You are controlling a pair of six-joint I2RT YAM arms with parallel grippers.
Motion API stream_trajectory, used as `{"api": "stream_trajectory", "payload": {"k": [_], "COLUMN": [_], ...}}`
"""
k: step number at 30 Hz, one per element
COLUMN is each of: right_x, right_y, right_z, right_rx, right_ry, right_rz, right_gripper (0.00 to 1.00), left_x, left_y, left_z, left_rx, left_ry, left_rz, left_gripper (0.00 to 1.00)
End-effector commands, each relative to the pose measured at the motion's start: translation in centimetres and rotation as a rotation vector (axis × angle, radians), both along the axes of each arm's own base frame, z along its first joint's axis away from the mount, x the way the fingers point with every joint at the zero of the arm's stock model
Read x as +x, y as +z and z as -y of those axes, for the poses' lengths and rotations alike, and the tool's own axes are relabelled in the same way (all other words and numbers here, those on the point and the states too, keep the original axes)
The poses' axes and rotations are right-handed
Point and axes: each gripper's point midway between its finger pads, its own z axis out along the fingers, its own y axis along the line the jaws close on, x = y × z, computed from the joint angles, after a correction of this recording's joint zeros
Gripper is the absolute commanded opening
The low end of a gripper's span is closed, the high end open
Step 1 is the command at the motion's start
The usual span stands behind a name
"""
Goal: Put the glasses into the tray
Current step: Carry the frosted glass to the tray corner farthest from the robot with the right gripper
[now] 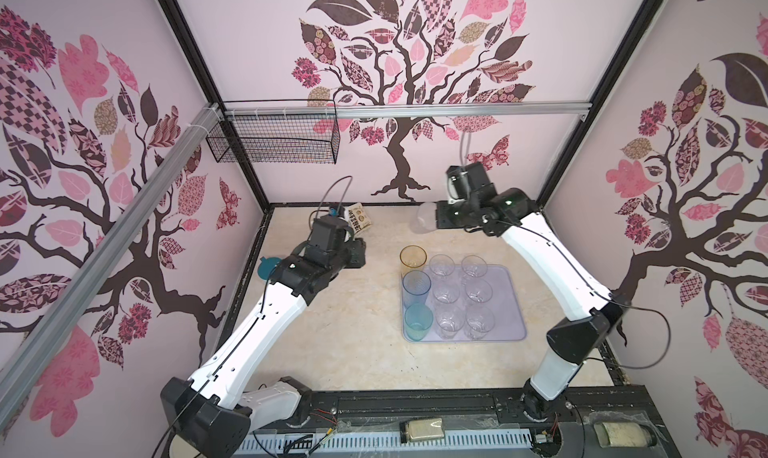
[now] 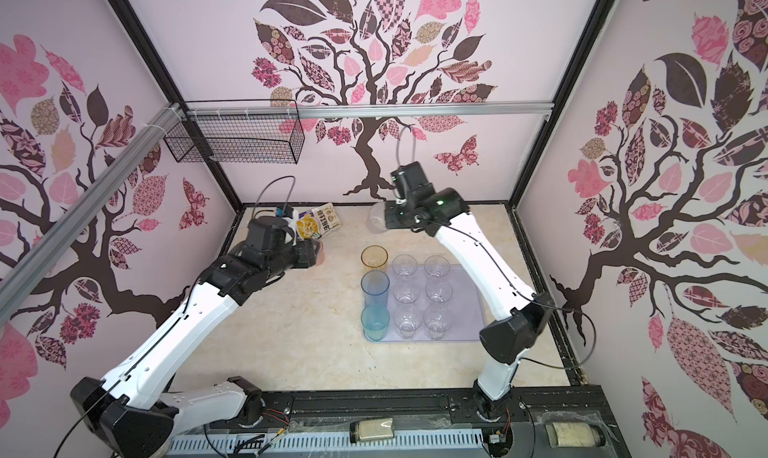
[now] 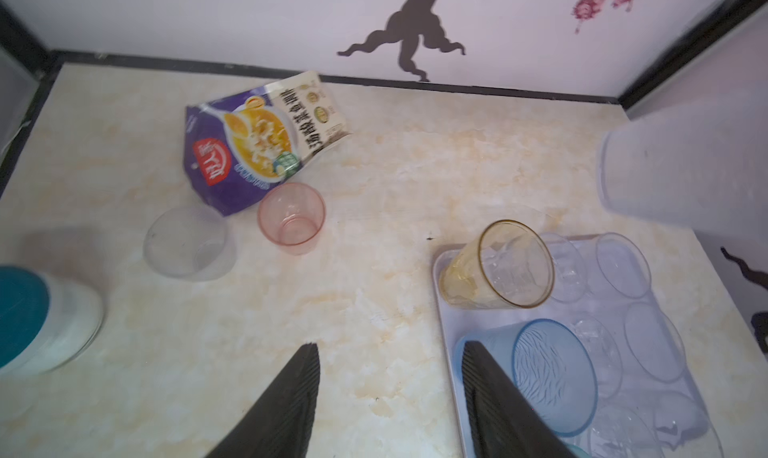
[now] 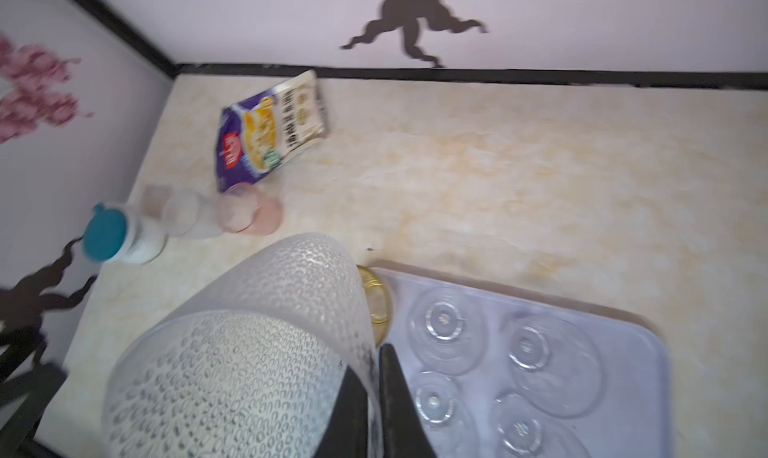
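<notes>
Top views, stereo pair: mounted high over the front edge of the table, pitched steeply down toward the back wall. Wide and distant, they take in both arms and the whole tray in both top views, framing nearly identical with a slight sideways offset. Left wrist view: close above the table, facing the back wall, left gripper in the foreground. Right wrist view: close, facing likewise, right gripper and a dimpled tumbler filling the foreground. Shared by both wrist views: snack packet, pink glass, amber glass, tray corner.
</notes>
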Motion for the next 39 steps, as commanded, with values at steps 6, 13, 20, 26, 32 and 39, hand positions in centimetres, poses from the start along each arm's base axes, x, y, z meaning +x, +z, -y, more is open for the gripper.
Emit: {"api": "stream_trajectory", "payload": {"k": [6, 13, 20, 26, 32, 39], "right_x": [-1.9, -2.2, -2.2, -2.4, -2.6, -2.7], "right_y": [-6.6, -13.4, -18.5, -21.7, -23.7, -23.4], "right_z": [20.0, 22.9, 22.1, 21.3, 21.0, 21.7], "right_rx": [0.044, 0.011, -0.005, -0.013, -0.022, -0.071], "right_ry": [-0.597, -0.702, -0.659, -0.618, -0.600, -0.610], "right_rz": [-0.078, -0.203, -0.352, -0.475, -0.533, -0.544], "right_gripper": [0.00, 0.00, 0.00, 0.00, 0.00, 0.02], "left_x": [1.7, 1.9, 2.4, 2.4, 2.4, 2.3], "left_y": [-3.7, -7.2, -9.0, -9.5, -9.9, -10.4], "left_z": [2.0, 1.7, -0.4, -0.6, -0.7, -0.8], "left_rx": [0.032, 0.107, 0.137, 0.134, 0.140, 0.146], "left_ry": [-0.036, -0.047, 0.000, 0.004, 0.008, 0.008], "left_rz": [0.047, -0.007, -0.030, -0.047, -0.063, -0.074], "left_gripper": [0.59, 0.59, 0.60, 0.61, 0.60, 0.60]}}
